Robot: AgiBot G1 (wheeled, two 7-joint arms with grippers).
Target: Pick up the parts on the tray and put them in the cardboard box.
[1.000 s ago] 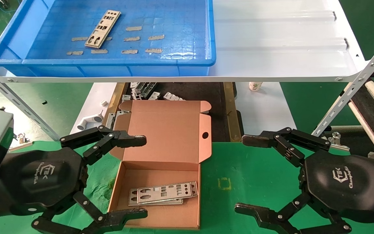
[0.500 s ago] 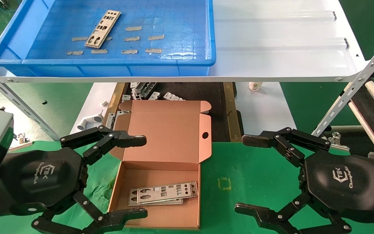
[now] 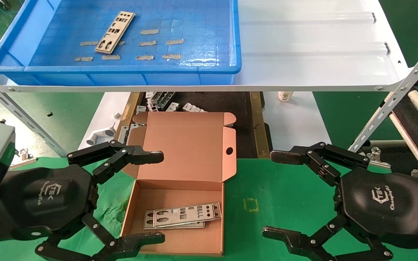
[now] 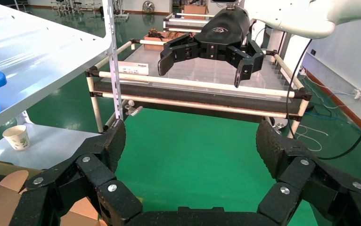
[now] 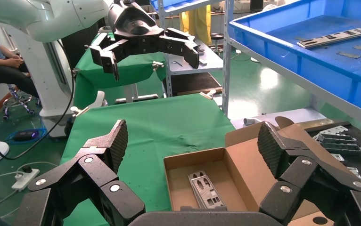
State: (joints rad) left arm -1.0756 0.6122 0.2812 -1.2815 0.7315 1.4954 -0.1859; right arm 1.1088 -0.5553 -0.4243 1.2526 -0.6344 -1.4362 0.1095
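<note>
One metal part (image 3: 115,32) lies in the blue tray (image 3: 122,69) on the white shelf, also seen in the right wrist view (image 5: 334,38). The open cardboard box (image 3: 227,170) sits on the green table with two stacked parts (image 3: 181,215) inside, also seen in the right wrist view (image 5: 206,189). My left gripper (image 3: 157,197) is open and empty at the box's left side. My right gripper (image 3: 272,194) is open and empty to the right of the box.
A white ribbed shelf board (image 3: 314,47) carries the tray above the table. Below it lie chunky metal brackets (image 3: 162,100), a white plastic fitting (image 3: 100,136) and a paper cup (image 3: 285,96). Slanted shelf struts (image 3: 394,98) stand at the right.
</note>
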